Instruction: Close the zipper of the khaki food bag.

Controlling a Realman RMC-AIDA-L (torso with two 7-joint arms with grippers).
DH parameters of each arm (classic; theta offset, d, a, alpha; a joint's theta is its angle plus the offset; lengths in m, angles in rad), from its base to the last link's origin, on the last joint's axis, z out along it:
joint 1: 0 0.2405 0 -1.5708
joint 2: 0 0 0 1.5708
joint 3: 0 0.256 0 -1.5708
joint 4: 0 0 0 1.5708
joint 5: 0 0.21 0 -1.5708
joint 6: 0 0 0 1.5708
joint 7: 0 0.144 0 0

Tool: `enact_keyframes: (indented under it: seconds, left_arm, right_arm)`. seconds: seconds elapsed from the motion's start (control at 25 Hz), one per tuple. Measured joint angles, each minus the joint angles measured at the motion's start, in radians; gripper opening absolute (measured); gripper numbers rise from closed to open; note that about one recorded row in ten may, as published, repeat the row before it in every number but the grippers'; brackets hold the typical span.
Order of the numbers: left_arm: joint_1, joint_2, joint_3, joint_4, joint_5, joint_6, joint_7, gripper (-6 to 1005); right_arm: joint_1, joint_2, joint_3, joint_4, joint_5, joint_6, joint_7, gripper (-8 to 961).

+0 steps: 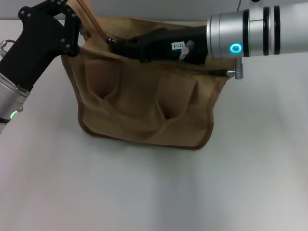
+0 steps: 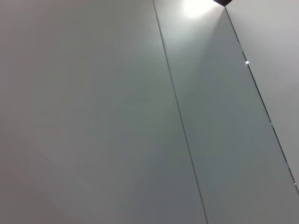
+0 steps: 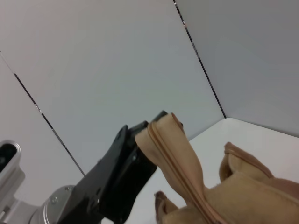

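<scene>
Head view: the boxy tan canvas khaki food bag [image 1: 144, 110] with darker brown edge trim sits on the white table [image 1: 154, 192], between the two arms. The left gripper [image 1: 82, 26] is at the bag's upper left corner, pinching a raised tan fabric end; the right wrist view confirms black fingers [image 3: 133, 156] clamped on that strip, with the khaki-taped zipper [image 3: 175, 161] line running along it. The right gripper [image 1: 115, 45] reaches across the bag's top edge toward that corner, and it is pressed nearly together. A silver slider is visible at the right gripper's fingertips. Judgement: how far closing has got cannot be told, since the seam itself is covered.
</scene>
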Motion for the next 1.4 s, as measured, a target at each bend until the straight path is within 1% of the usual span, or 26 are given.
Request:
enact_keyframes:
  seconds: [0.36, 0.6, 0.84, 1.2, 1.24, 1.4]
  left_arm:
    - [0.001, 0.002, -0.024, 0.000, -0.001, -0.015, 0.002, 106]
    - [0.006, 0.003, -0.047, 0.003, -0.001, -0.028, 0.001, 107]
    - [0.017, 0.003, -0.064, 0.008, -0.001, -0.038, 0.001, 109]
    - [0.030, 0.005, -0.097, 0.008, -0.001, -0.041, -0.001, 110]
    - [0.033, 0.005, -0.100, 0.009, -0.002, -0.042, -0.002, 110]
    - [0.038, 0.005, -0.101, 0.006, -0.003, -0.047, -0.001, 111]
  right_arm:
    - [-0.049, 0.000, 0.005, -0.035, -0.006, -0.003, -0.020, 54]
    - [-0.104, -0.001, 0.025, -0.065, -0.016, -0.002, -0.022, 67]
    - [-0.167, -0.001, 0.082, -0.102, -0.051, -0.024, -0.032, 80]
    - [-0.240, -0.001, 0.194, -0.110, -0.052, -0.126, -0.071, 100]
    - [-0.258, -0.002, 0.226, -0.110, -0.053, -0.150, -0.088, 102]
    - [-0.286, -0.002, 0.297, -0.108, -0.064, -0.203, -0.112, 111]
